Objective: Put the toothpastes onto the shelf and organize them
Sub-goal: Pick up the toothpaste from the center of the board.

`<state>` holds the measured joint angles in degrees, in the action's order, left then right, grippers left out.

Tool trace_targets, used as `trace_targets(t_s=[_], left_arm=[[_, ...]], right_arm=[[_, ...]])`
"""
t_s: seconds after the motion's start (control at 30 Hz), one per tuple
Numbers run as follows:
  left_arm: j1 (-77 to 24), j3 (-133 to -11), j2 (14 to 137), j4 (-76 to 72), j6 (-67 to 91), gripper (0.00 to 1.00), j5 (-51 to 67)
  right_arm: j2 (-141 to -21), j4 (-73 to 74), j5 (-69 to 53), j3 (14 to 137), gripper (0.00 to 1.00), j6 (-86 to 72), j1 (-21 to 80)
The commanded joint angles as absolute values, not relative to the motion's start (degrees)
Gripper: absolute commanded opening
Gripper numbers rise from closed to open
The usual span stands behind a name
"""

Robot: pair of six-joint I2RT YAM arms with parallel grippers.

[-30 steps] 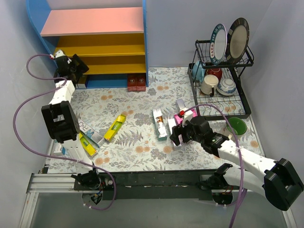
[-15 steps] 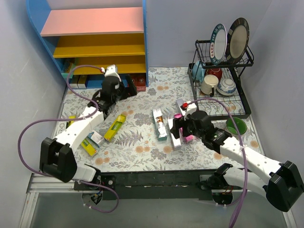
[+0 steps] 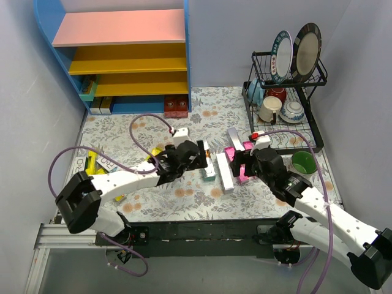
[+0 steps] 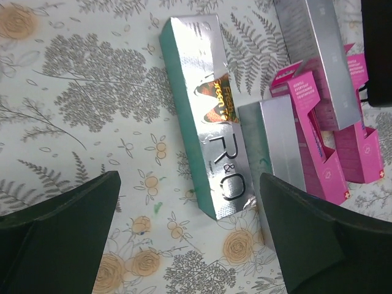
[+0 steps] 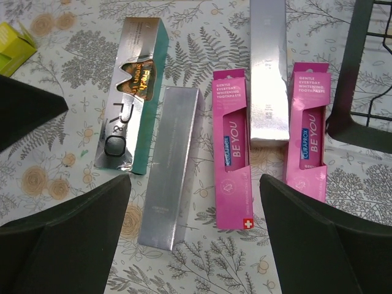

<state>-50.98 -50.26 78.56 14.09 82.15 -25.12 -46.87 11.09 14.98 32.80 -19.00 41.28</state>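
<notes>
Pick-up step judged in hand: left jaws wide and empty over the teal-silver R&O toothpaste box [image 4: 208,122] on the counter [image 3: 184,122], right jaws likewise over pink Curaprox boxes [image 5: 233,147] just beside it, shelf [image 3: 125,58] well apart; next, descend and close across one box's width

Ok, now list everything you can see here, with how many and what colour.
shelf: one, blue, pink and yellow, far left.
pink toothpaste boxes: two, mid-table.
silver boxes: two, among the pink ones.
silver and teal box: one, left of those.
yellow boxes: at least two, table's left, partly hidden.
dark red boxes: two, at shelf's foot.
mixed boxes: uncountable, low in shelf, left end.
dish rack: one, black, far right.
plates: two, upright in rack.
cups: about four, teal, red, white, in rack.
green bowl: one, beside rack.
left gripper: open, above silver and teal box.
right gripper: open, over pink and silver boxes.
</notes>
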Motion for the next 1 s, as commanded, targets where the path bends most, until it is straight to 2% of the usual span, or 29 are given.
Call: trace_targets(t_s=[0.0, 0.2, 0.37, 0.47, 0.67, 0.97], left_arm=[[-55.9, -53.9, 84.9, 13.5, 86.3, 0.98, -32.6], [-58.8, -60.4, 96.9, 14.0, 86.2, 0.98, -34.0], [-60.3, -62.8, 102.3, 16.9, 85.9, 0.98, -36.6], [-60.3, -61.4, 102.0, 19.2, 87.0, 0.93, -38.5], [-59.9, -56.5, 97.6, 20.0, 85.9, 0.75, -42.1], [-57.7, -47.2, 94.0, 6.7, 75.2, 0.72, -35.7]], right_arm=[[-44.3, 12.7, 20.0, 31.4, 0.95, -20.6, 41.4], [-43.0, 13.1, 20.6, 30.9, 0.95, -20.4, 41.3], [-42.1, 12.7, 20.0, 30.1, 0.95, -19.9, 41.3], [-41.9, 12.3, 19.3, 29.6, 0.95, -19.9, 41.3], [-42.4, 10.6, 17.2, 29.2, 0.94, -19.9, 41.3], [-42.2, 6.1, 11.6, 27.5, 0.91, -18.9, 41.2]])
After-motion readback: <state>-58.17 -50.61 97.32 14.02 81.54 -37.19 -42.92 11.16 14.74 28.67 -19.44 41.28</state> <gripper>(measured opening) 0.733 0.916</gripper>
